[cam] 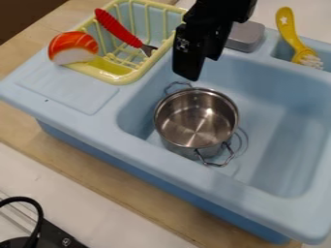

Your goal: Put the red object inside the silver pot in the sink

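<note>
The black arm (pixel 223 9) is cut off by the top edge, and the left part of the grey block (pixel 247 37) is hidden behind it. A corner of the yellow rack (pixel 127 77) is covered by the red-and-white toy (pixel 73 47). The metal end of the red-handled utensil (pixel 118 28) is small but can be made out. The blue sink (pixel 90 133) is cut off at the right, the black cable (pixel 40 213) at the left.
</note>
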Motion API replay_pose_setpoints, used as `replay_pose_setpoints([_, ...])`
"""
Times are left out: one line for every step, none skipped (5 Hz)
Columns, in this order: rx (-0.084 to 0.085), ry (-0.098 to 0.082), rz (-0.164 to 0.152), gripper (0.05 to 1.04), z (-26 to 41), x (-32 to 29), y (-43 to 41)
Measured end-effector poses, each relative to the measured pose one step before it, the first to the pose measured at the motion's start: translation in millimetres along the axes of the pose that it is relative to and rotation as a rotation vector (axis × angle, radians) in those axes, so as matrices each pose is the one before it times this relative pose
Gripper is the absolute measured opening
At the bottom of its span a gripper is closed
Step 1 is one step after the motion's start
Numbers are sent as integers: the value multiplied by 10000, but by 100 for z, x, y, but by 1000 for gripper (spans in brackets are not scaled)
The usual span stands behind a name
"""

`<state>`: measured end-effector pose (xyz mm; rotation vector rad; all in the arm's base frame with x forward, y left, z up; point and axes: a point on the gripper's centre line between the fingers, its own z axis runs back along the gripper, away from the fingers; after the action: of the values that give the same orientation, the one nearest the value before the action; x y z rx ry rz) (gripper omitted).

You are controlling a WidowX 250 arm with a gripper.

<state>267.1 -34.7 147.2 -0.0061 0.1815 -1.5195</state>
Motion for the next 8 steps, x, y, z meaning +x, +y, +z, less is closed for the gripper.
replay_pose_setpoints([-299, 70, 84, 989, -707, -2, -93])
replay_pose_setpoints([-385, 211, 841, 989, -310, -176, -203])
replay_pose_setpoints([3, 1, 596, 989, 37, -407, 104])
replay_pose_setpoints([-42, -131, 2197, 989, 279, -1462, 547])
replay_pose_setpoints([445, -351, 2065, 989, 864, -1723, 808])
replay_pose_setpoints([451, -709, 2217, 989, 1547, -1863, 873])
replay_pose_setpoints([394, 348, 2507, 989, 398, -1432, 814])
replay_pose_setpoints([-967, -295, 2348, 989, 3, 71, 1778])
